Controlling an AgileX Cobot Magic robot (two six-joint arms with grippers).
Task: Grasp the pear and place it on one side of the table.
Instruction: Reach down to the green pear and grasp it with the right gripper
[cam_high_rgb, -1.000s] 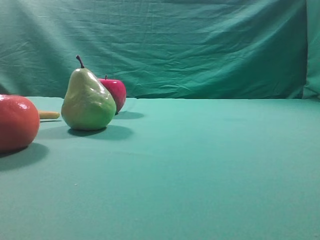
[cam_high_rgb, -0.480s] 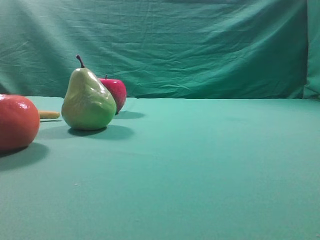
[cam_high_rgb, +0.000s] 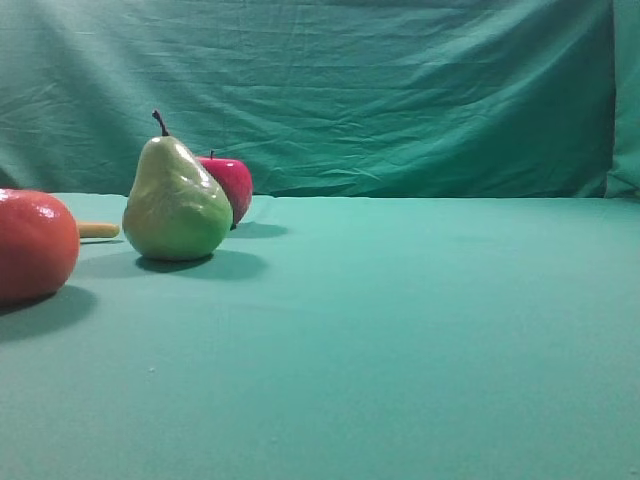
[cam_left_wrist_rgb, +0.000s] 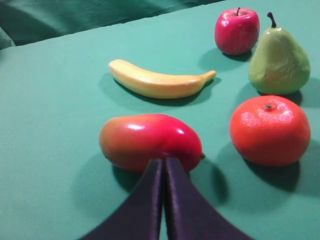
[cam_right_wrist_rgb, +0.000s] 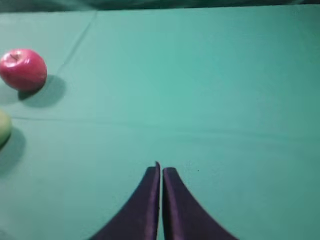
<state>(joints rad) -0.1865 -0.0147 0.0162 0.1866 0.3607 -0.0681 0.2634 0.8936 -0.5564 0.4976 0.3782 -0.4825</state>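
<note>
The yellow-green pear stands upright on the teal table at the left, just in front of the red apple. It also shows in the left wrist view at the far right, and its edge shows at the left border of the right wrist view. My left gripper is shut and empty, near a red-orange mango, well short of the pear. My right gripper is shut and empty over bare cloth. Neither gripper shows in the exterior view.
A large orange-red round fruit sits at the left edge, also in the left wrist view. A yellow banana lies behind the mango. The apple shows in the right wrist view. A wrinkled green curtain hangs behind.
</note>
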